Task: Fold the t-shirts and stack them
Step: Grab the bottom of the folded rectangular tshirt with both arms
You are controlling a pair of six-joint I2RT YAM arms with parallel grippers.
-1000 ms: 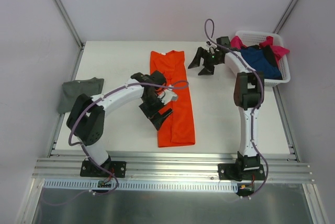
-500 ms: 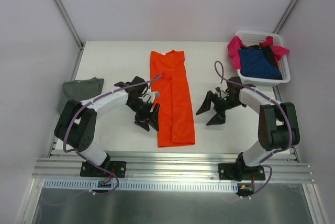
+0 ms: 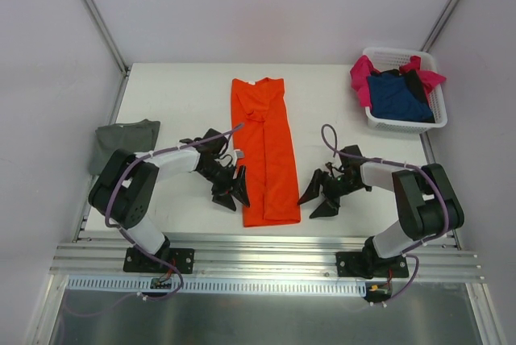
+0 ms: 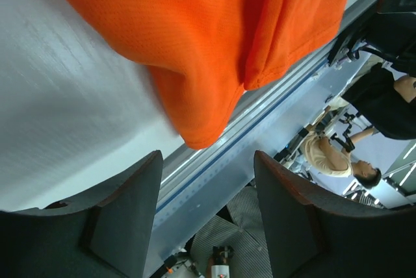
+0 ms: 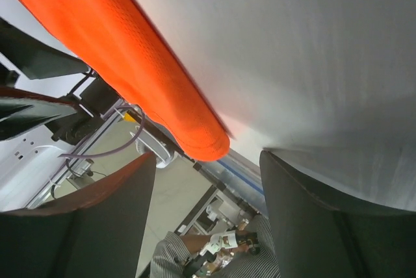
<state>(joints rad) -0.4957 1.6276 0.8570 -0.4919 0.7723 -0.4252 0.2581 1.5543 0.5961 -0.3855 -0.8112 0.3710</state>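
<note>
An orange t-shirt (image 3: 266, 151), folded into a long strip, lies in the middle of the table. My left gripper (image 3: 231, 191) sits low on the table at its near left edge, and my right gripper (image 3: 315, 201) at its near right edge. In the left wrist view the orange hem corner (image 4: 201, 122) lies just ahead of the left gripper (image 4: 207, 161), which is open with nothing between its fingers. In the right wrist view the right gripper (image 5: 208, 158) is likewise open just short of the orange hem (image 5: 195, 135). A grey-green t-shirt (image 3: 123, 141) lies folded at the far left.
A white slatted basket (image 3: 436, 111) at the back right holds a navy t-shirt (image 3: 397, 97) and a magenta pink t-shirt (image 3: 360, 72). A metal rail (image 3: 258, 252) runs along the table's near edge, just past the orange hem.
The right arm swung from beside the shirt's far right edge down to the shirt's near right edge. The left arm came off the shirt to its near left edge. Both pairs of jaws narrowed.
</note>
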